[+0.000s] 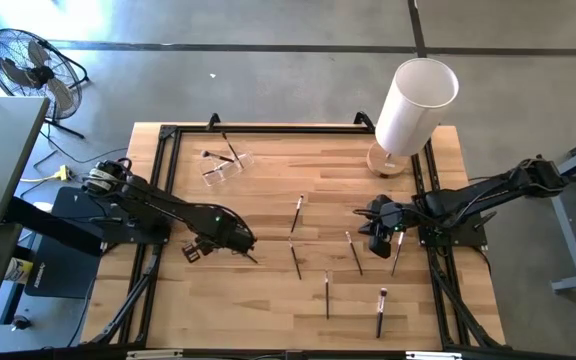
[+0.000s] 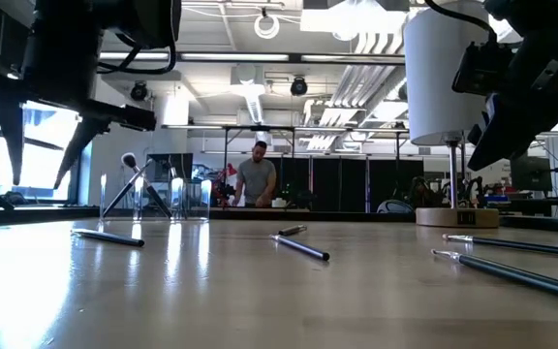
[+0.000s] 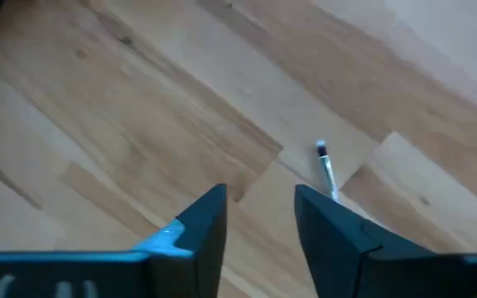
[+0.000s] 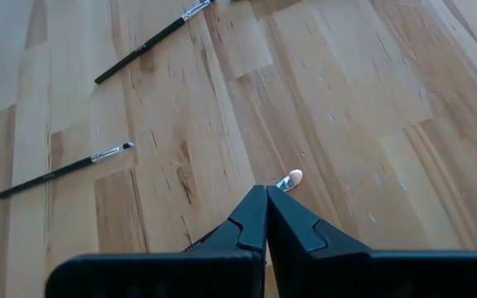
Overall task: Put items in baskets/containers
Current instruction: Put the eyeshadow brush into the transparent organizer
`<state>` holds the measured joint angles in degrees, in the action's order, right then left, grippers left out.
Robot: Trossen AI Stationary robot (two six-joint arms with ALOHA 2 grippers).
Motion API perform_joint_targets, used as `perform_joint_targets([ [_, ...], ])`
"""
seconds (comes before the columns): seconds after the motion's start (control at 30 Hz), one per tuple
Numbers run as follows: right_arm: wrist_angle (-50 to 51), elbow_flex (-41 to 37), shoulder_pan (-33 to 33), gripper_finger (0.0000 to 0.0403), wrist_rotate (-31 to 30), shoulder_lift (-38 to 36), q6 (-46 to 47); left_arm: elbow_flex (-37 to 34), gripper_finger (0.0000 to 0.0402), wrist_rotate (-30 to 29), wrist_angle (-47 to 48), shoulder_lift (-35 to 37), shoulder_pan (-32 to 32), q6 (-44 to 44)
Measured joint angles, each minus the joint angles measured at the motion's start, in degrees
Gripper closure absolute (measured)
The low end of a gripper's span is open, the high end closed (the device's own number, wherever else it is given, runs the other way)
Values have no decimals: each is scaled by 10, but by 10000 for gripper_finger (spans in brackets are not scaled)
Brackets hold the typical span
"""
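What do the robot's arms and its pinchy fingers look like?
Both arms are dark, almost black, built from chunky jointed segments. The left arm has pale cables bundled near its base. The right arm is slim and black too. The left gripper has two flat, wedge-shaped dark fingers with a bluish sheen. The right gripper has matching pointed dark fingers.

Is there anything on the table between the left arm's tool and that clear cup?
Nothing visible. The left tool, fingers apart, hovers over the table near its left side. The clear cup, with brushes already in it, sits farther back, and only bare wood lies between them.
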<state>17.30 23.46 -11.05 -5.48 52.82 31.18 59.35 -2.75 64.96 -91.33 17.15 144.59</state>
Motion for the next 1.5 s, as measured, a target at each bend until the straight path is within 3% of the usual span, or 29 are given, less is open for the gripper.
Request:
perform_joint_targets([
  [0.27,0,0,0,401,-5,0,-12,0,217,-51,-44,-32,-16,-1],
  [0.8,-9,0,0,401,-1,0,-12,1,215,-40,-84,-105,-44,-3],
  [1.03,-9,0,0,397,0,0,-13,-1,215,-59,-66,-103,-44,-5],
  [1.5,-6,1,0,397,-1,0,-17,-39,215,-48,-121,-100,-52,-19],
])
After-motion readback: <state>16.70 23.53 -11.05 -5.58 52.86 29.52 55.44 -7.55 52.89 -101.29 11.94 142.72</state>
